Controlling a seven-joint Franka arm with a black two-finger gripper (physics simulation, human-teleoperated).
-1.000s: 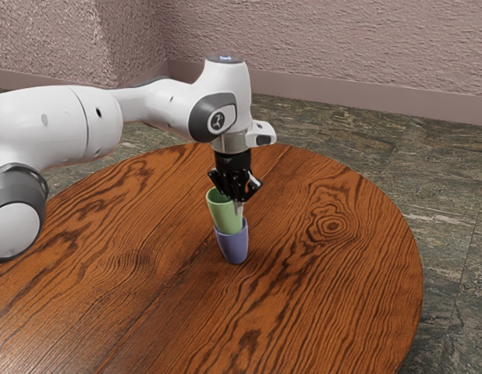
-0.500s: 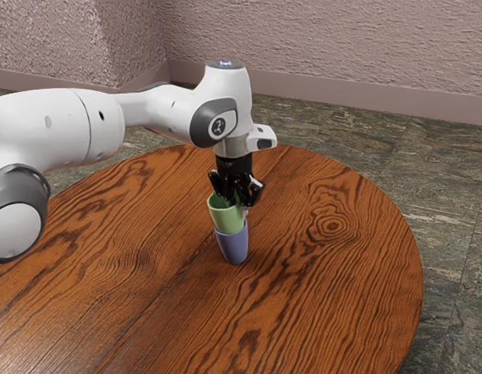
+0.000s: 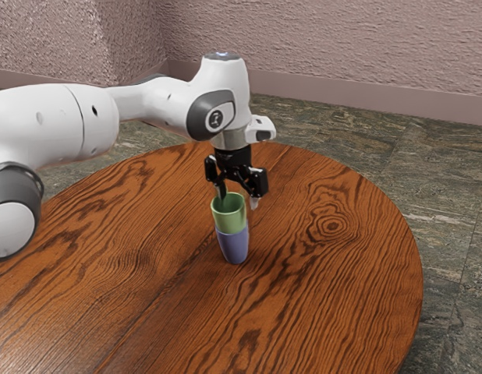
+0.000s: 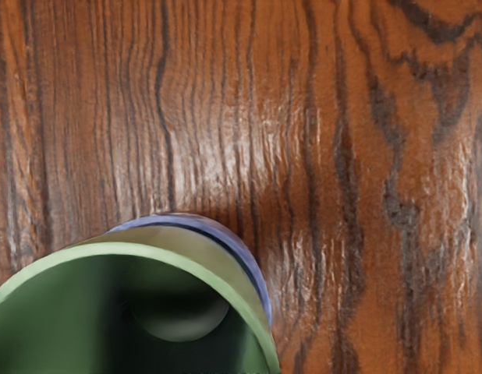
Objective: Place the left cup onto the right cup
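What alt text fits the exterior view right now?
A green cup sits nested upright in a purple cup on a round wooden table. A white robot arm reaches in from the exterior view's left, its black jaws open and spread at the green cup's rim. A stone-patterned floor and a rough wall lie behind.

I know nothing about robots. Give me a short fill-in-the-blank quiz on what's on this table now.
1. The green cup sits ____ the purple cup.
2. The gripper just above them is ____.
3. Both cups stand on a round ____ table.

Missing words: inside; open; wooden.
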